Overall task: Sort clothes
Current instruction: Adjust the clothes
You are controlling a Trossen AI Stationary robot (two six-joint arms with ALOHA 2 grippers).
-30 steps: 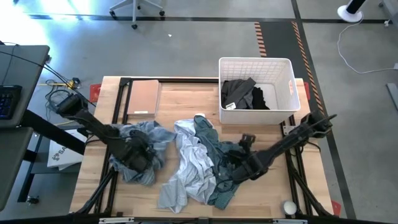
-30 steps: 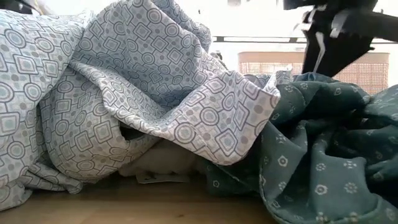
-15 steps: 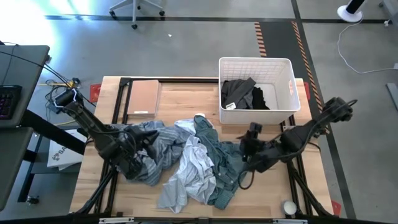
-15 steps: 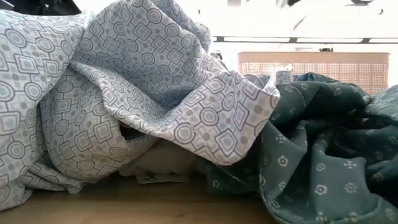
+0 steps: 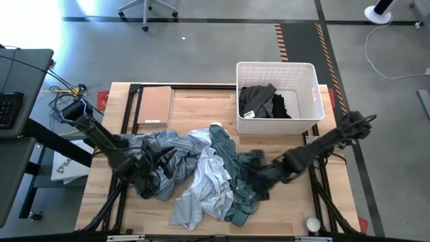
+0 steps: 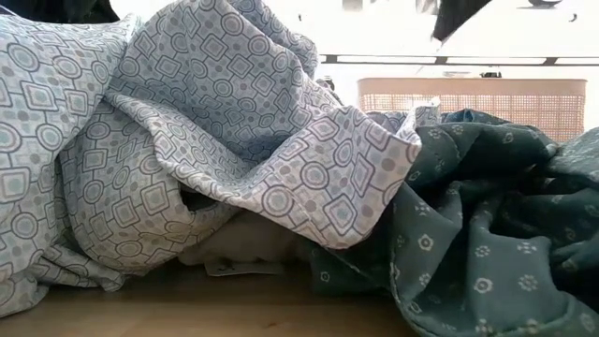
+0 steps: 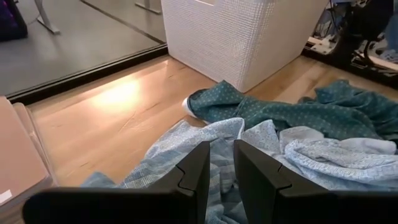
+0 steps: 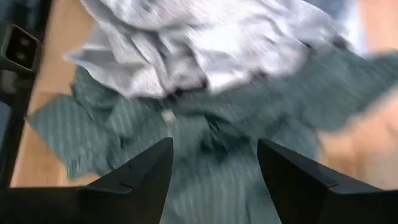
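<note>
A blue-grey striped garment (image 5: 168, 144) lies bunched at the table's left, and my left gripper (image 5: 160, 160) is shut on it. It also shows in the left wrist view (image 7: 180, 149). A white garment with grey pattern (image 5: 205, 181) lies crumpled in the middle and fills the low view (image 6: 234, 140). A dark green garment (image 5: 238, 168) lies against its right side, partly under it. My right gripper (image 5: 259, 178) is open just above the green garment (image 8: 205, 143) and touches nothing. My left gripper holds a bunched part of the blue-grey striped garment (image 7: 219, 163) between its two nearly closed fingers. The fingers come slanting from the table's left. The fingers themselves hide the exact place of contact. The rest of the garment lies slack on the table.
A white slatted basket (image 5: 275, 67) stands at the far right with black clothes (image 5: 262, 101) in it. A brown flat board (image 5: 154, 104) lies at the far left. A small white ball (image 5: 312, 223) sits near the front right corner.
My right gripper has risen a little and is still over the green garment. My left gripper has drawn the blue-grey garment out from a heap, spreading it toward the white garment.
</note>
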